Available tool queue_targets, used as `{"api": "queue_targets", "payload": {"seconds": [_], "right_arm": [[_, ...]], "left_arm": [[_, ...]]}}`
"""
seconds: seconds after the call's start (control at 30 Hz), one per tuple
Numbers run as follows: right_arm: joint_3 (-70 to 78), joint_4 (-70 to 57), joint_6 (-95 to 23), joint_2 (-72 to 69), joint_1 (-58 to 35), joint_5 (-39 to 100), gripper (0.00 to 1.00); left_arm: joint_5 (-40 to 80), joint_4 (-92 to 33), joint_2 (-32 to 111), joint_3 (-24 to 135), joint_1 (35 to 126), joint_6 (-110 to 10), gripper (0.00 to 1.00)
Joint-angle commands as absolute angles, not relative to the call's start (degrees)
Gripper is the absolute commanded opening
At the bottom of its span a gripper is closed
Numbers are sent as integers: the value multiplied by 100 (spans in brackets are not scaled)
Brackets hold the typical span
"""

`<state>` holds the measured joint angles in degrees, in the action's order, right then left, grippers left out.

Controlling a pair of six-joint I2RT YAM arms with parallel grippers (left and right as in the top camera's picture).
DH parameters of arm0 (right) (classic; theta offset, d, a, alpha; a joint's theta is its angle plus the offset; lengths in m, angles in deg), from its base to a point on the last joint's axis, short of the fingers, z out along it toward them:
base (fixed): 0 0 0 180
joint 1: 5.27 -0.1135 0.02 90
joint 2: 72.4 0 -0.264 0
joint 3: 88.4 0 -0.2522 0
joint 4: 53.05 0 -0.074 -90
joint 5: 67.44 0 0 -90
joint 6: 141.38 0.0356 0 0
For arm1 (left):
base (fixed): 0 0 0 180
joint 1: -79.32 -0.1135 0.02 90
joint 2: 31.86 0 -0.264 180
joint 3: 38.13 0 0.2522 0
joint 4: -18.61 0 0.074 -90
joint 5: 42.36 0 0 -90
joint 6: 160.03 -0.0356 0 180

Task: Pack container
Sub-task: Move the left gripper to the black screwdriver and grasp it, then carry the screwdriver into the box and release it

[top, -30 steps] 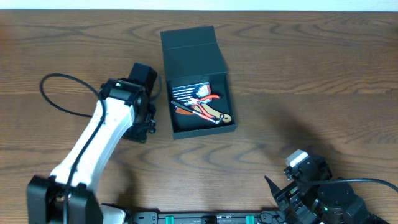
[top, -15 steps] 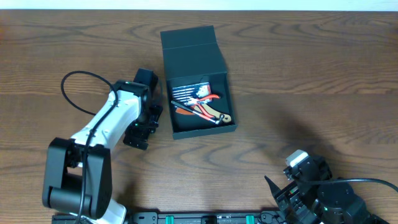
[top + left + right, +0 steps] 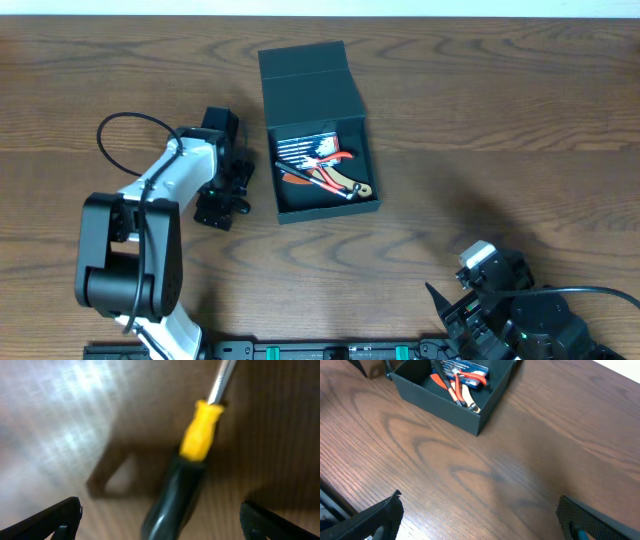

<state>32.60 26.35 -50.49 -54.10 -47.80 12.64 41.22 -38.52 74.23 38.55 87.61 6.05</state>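
Left wrist view: the left gripper (image 3: 160,507) is released, its fingers (image 3: 60,515) spread to the frame's lower corners. A screwdriver (image 3: 187,470) with a black handle, yellow collar and metal shaft lies on the table (image 3: 60,420) between them. Neither finger touches it, though the picture is blurred. In the overhead view this gripper (image 3: 222,195) sits low over the wood just left of the container (image 3: 310,85), and the screwdriver is hidden beneath it.

The right gripper (image 3: 480,515) is also spread wide with nothing between its fingers, well apart from the container, near the table's front edge.

Compared with a second ago, the left arm has reached down toward the table and the gripper has shifted slightly left. The right arm and the container have not moved.

The container stands mid-table with its flap lid open. Inside lie a blue packet (image 3: 308,148) with white stripes, red-handled pliers (image 3: 338,157) and a tan-handled tool (image 3: 352,186). The packet's print is too small to read.
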Motion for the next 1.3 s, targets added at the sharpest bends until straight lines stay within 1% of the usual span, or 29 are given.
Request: {"api": "queue_targets", "payload": {"seconds": [0.0,0.07,0.1,0.17,0.2,0.3,0.37,0.4,0.5,0.67,0.87,0.9,0.97,1.1,1.27], "right_arm": [[3265,2635,-4971,-5434,-4747,1232,99],[3265,2635,-4971,-5434,-4747,1232,99],[3265,2635,-4971,-5434,-4747,1232,99],[3265,2635,-4971,-5434,-4747,1232,99],[3265,2638,-4971,-5434,-4747,1232,99],[3265,2638,-4971,-5434,-4747,1232,99],[3267,2635,-4971,-5434,-4747,1232,99],[3265,2635,-4971,-5434,-4747,1232,99],[3265,2635,-4971,-5434,-4747,1232,99],[3265,2635,-4971,-5434,-4747,1232,99],[3265,2635,-4971,-5434,-4747,1232,99],[3265,2635,-4971,-5434,-4747,1232,99],[3265,2635,-4971,-5434,-4747,1232,99],[3267,2638,-4971,-5434,-4747,1232,99],[3265,2638,-4971,-5434,-4747,1232,99]], "left_arm": [[3914,-3798,7591,3844,8711,388,99],[3906,-3785,7635,3844,8709,388,100],[3906,-3787,7643,3844,8709,386,95],[3906,-3787,7659,3844,8709,345,79],[3906,-3787,7659,3844,8709,345,75],[3906,-3787,7659,3844,8709,345,57],[3906,-3789,7659,3844,8709,345,43],[3906,-3789,7659,3844,8709,345,38],[3904,-3787,7659,3844,8709,347,28],[3904,-3789,7554,3844,8711,347,19],[3908,-3835,6953,3844,8711,342,19],[3910,-3844,6784,3844,8717,318,15],[3943,-3857,6422,3844,8744,272,14],[4057,-3852,5595,3853,8890,262,15],[4059,-3852,4924,4032,9378,321,15]]}}
